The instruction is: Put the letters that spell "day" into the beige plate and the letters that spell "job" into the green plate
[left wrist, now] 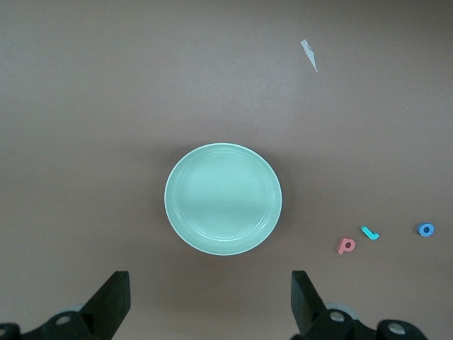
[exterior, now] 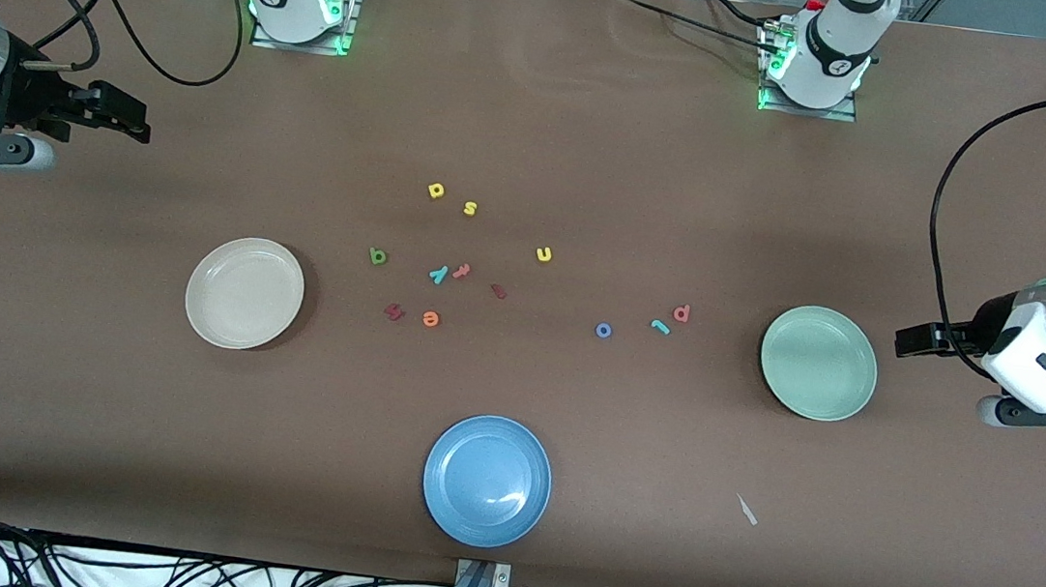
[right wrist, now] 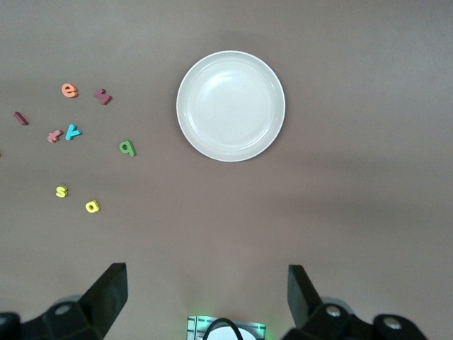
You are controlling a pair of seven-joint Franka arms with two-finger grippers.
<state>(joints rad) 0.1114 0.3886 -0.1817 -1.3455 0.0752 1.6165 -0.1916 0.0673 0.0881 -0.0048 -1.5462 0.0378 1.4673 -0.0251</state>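
Note:
The beige plate (exterior: 244,292) lies toward the right arm's end of the table and the green plate (exterior: 818,362) toward the left arm's end; both hold nothing. Between them are the yellow round-bowled letter (exterior: 436,190), the dark green letter (exterior: 377,257) and the teal "y" (exterior: 438,273). Closer to the green plate lie the blue "o" (exterior: 604,330), teal "j" (exterior: 660,326) and salmon letter (exterior: 681,313). My left gripper (left wrist: 209,283) hangs open over bare table beside the green plate (left wrist: 223,200). My right gripper (right wrist: 206,273) hangs open over bare table beside the beige plate (right wrist: 231,106).
A blue plate (exterior: 487,480) sits nearest the front camera. A yellow "s" (exterior: 470,208), a yellow "u" (exterior: 544,254), an orange "e" (exterior: 429,319) and dark red letters (exterior: 394,312) lie among the others. A white scrap (exterior: 746,510) lies near the front edge.

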